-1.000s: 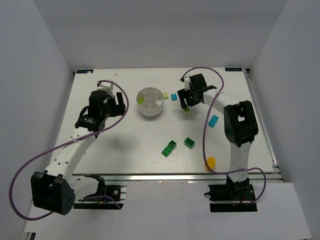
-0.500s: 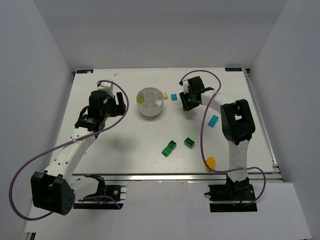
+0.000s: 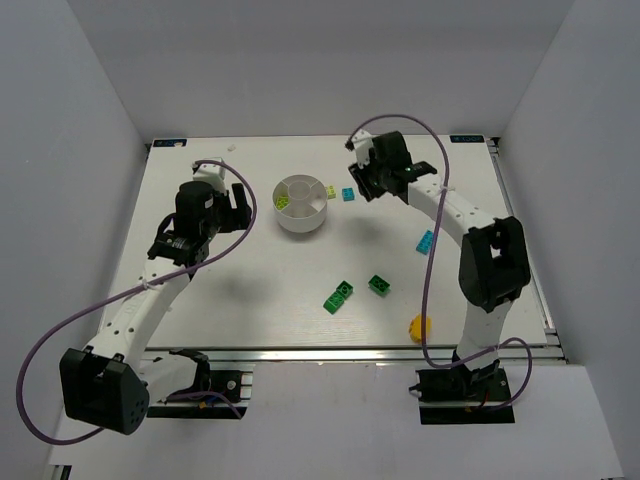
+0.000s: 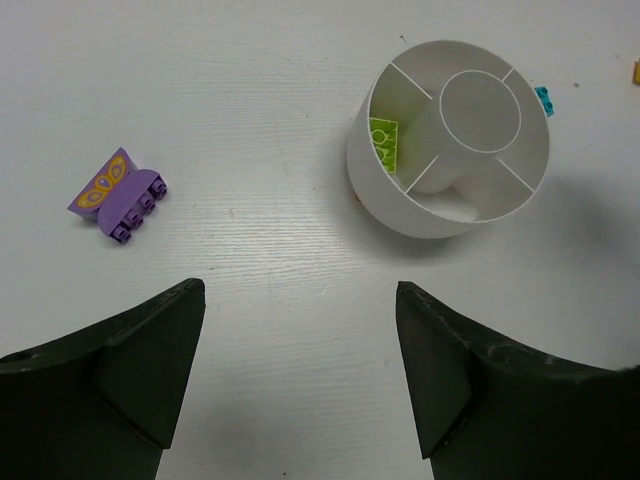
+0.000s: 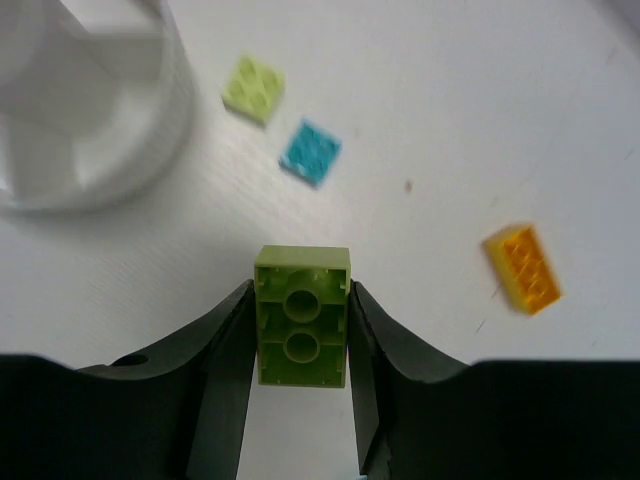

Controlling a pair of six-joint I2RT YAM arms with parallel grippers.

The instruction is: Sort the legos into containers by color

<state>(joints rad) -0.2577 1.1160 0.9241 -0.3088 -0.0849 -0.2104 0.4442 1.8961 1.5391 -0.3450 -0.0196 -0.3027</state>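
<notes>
Holding a lime-green studded plastic brick (image 5: 302, 315) above the white counter (image 5: 450, 120), near the round white divided dish (image 5: 150, 110).
The right end effector (image 5: 300, 300) is half closed, pinching the brick's two long flat sides, hollow underside showing. Light, rigid and slick, the brick probably needs this square, centred pinch to keep from twisting. The left end effector (image 4: 300, 295) hangs wide open and empty near a purple brick (image 4: 120, 195). One lime brick (image 4: 385, 140) lies in a dish wedge.

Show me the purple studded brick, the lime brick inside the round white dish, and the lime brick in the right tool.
Purple studded brick (image 4: 118, 195), left wrist view, middle of its body.
Stored lime brick (image 4: 385, 146), left wrist view, studded top.
Gripped lime brick (image 5: 302, 316), right wrist view, hollow underside.
</notes>
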